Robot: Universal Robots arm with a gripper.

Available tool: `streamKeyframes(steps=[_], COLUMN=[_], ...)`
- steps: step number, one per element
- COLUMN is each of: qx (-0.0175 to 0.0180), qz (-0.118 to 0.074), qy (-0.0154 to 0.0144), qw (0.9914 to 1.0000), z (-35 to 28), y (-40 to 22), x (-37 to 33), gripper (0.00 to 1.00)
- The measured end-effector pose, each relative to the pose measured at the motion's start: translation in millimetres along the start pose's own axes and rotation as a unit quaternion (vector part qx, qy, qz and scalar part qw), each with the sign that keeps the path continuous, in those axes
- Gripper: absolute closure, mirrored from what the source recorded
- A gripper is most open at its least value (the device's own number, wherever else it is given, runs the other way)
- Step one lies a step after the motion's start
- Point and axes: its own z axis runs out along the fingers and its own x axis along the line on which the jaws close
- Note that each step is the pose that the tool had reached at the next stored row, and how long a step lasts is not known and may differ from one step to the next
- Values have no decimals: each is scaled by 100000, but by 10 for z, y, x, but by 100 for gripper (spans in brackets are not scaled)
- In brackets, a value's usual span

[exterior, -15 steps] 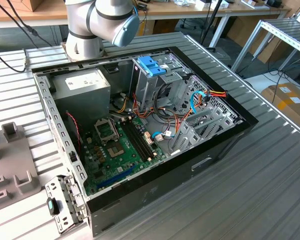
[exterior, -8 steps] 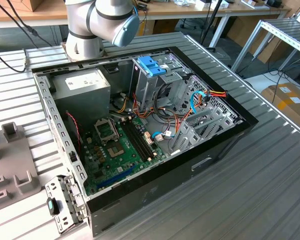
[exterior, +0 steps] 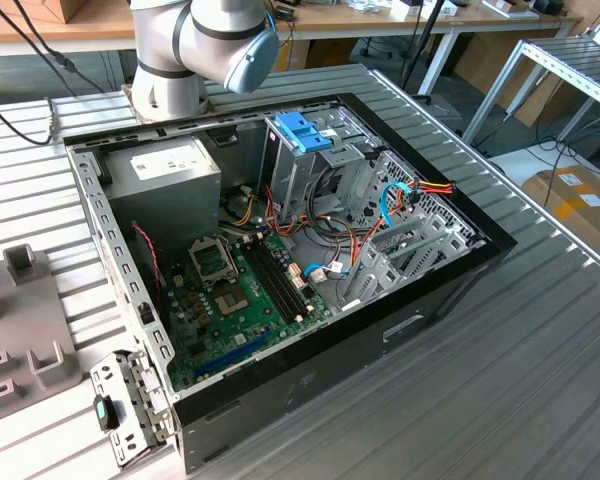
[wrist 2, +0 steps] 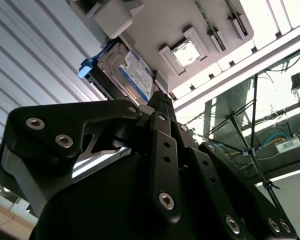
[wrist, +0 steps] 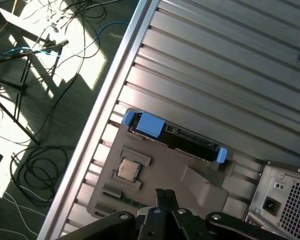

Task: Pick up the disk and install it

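Observation:
The disk [wrist: 182,139] is a dark drive in a bright blue carrier. It lies along the edge of a grey fixture plate [wrist: 165,175] on the ribbed metal table. In the second wrist view the disk [wrist 2: 127,72] shows its labelled face with a blue tab at one end. My gripper [wrist: 165,192] hovers above the plate, a short way from the disk and not touching it. Its fingers [wrist 2: 162,107] are pressed together with nothing between them.
The open computer case [exterior: 460,275] lies on the table, with a motherboard [exterior: 240,290] and an upright metal cage topped by a blue handle [exterior: 302,130]. A processor chip [wrist: 127,169] sits in the plate. The case's rear corner [wrist: 285,200] is close by, and cables trail on the floor [wrist: 40,100].

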Motion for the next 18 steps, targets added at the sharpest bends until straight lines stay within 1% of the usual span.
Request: streamKeyframes(steps=[4, 9, 11, 18], qx=[-35, -59, -78, -111], qz=[-1487, -2455, -3141, -4598], qy=[64, 107, 138, 204], qw=[99989, 99970, 99951, 99894], z=[0, 0, 0, 0], y=[0, 0, 0, 0], x=[0, 0, 0, 0], gripper=[89, 89, 89, 89])
